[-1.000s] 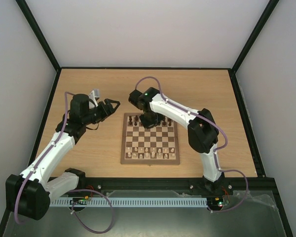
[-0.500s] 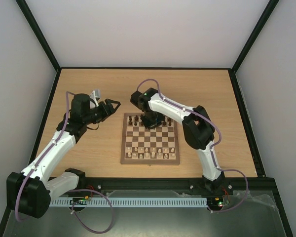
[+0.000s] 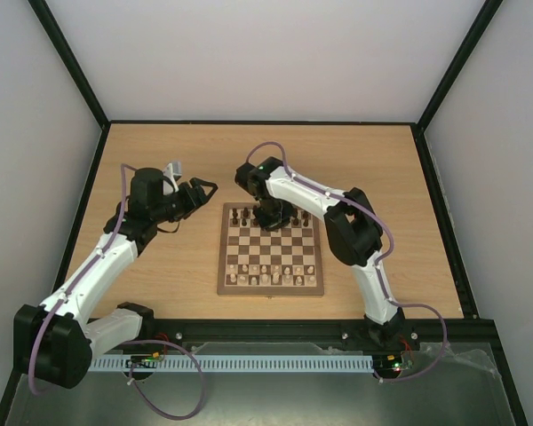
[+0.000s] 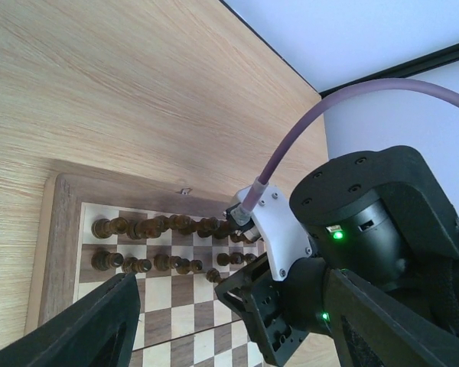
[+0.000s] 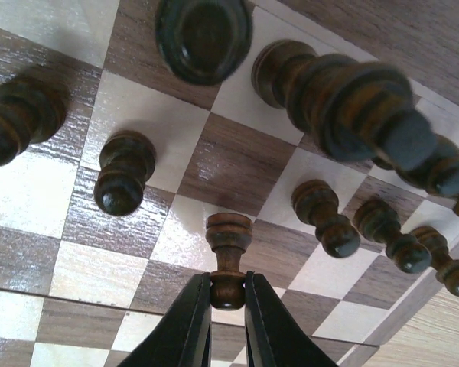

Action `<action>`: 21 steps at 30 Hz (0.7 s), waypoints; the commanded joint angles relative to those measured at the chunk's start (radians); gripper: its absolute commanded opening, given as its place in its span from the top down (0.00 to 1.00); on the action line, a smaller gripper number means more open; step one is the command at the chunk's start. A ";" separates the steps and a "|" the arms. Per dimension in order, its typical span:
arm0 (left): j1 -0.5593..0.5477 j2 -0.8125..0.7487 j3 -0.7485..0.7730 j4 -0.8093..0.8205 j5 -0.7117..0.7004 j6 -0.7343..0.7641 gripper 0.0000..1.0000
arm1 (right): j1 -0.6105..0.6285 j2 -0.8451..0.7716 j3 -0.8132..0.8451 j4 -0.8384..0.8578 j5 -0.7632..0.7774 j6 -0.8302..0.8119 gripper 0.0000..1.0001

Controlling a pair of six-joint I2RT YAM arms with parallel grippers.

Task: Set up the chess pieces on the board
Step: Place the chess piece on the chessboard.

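On the far side of the board (image 3: 224, 286), the right pincer (image 5: 228, 289) is seen closed narrowly on the head of a dark brown pawn (image 5: 229, 245). The pawn's base is placed where a cream square and a dark square meet; whether it touches the board cannot be told. Other dark chess pieces (image 5: 122, 172) are stood on the neighbouring squares, and from the left wrist view they are seen ranged in two rows along the board's far edge. Pale pieces (image 3: 268, 275) are set along the two near rows. The left pincer (image 3: 202, 190) is held over the tabletop (image 3: 382, 169), just off the far left corner of the board, with its jaws spread wide and pointed toward the right arm (image 3: 338, 213)
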 commanded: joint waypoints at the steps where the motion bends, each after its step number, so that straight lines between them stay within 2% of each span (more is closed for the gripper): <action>1: -0.002 0.004 0.009 0.013 0.014 0.010 0.30 | -0.008 0.033 0.034 -0.036 -0.004 -0.018 0.89; 21: -0.002 0.012 0.007 0.026 0.016 0.000 0.31 | -0.010 0.042 0.056 -0.031 0.004 -0.021 0.80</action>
